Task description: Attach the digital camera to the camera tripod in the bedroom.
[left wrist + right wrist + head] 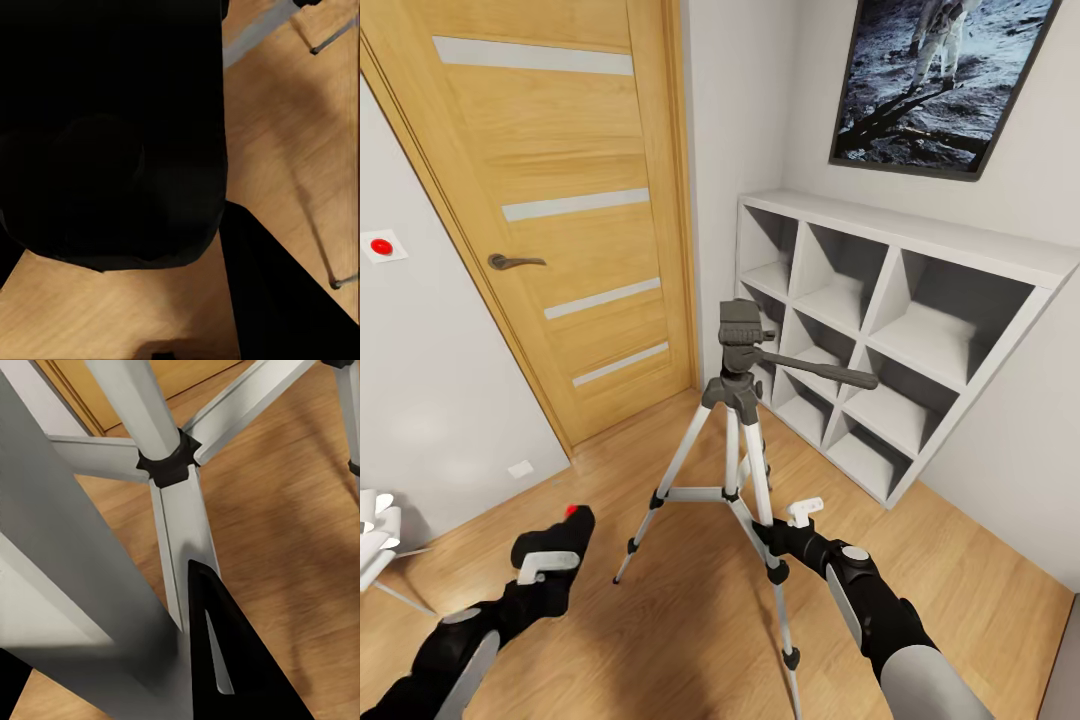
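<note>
The camera tripod [732, 395] stands on the wood floor in front of the white shelves, its dark head [740, 335] bare and its pan handle [830, 370] pointing right. Low at the left, my left gripper [550, 552] is shut on the digital camera [566, 528], a black body with a red dot on top. Seen from the left wrist, the camera [112, 135] is a large black mass beside one finger [285, 300]. My right gripper [772, 538] is shut on the tripod's front leg [82, 585], with a black finger [225, 660] beside it and the brace hub [169, 461] beyond.
A wooden door [560, 200] stands behind the tripod at the left, with a white wall plate with a red dot [382, 245] beside it. White cube shelves [880, 330] line the right wall under the moon poster [940, 70]. A white object [375, 540] sits at the far left edge.
</note>
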### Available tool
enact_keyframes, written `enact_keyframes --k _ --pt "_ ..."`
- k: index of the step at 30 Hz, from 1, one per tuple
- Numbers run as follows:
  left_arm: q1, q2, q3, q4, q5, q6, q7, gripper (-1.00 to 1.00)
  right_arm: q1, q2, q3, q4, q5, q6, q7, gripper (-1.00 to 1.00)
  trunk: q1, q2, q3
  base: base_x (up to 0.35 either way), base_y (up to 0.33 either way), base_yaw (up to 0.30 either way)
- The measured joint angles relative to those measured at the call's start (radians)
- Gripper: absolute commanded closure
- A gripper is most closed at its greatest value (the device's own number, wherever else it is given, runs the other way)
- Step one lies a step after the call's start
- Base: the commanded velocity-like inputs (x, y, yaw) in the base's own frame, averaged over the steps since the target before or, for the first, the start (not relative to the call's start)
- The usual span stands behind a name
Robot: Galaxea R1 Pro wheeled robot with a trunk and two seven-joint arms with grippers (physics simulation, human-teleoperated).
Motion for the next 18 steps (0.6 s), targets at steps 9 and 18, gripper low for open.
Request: enact_keyframes --k 9,18 --pt "-0.272 -0.054 0.0 -0.011 0.001 0.129 0.004 1.0 0.0 0.0 0.0 0.0 0.0 0.0 0.0 1.0 0.0 0.0 0.0 0.0 0.0 0.0" --pt "-0.48 -0.062 0.001 -0.01 0.003 0.205 0.004 1.0 0.0 0.0 0.0 0.0 0.0 0.0 -0.001 1.0 0.0 0.0 0.0 0.0 0.0 0.0"
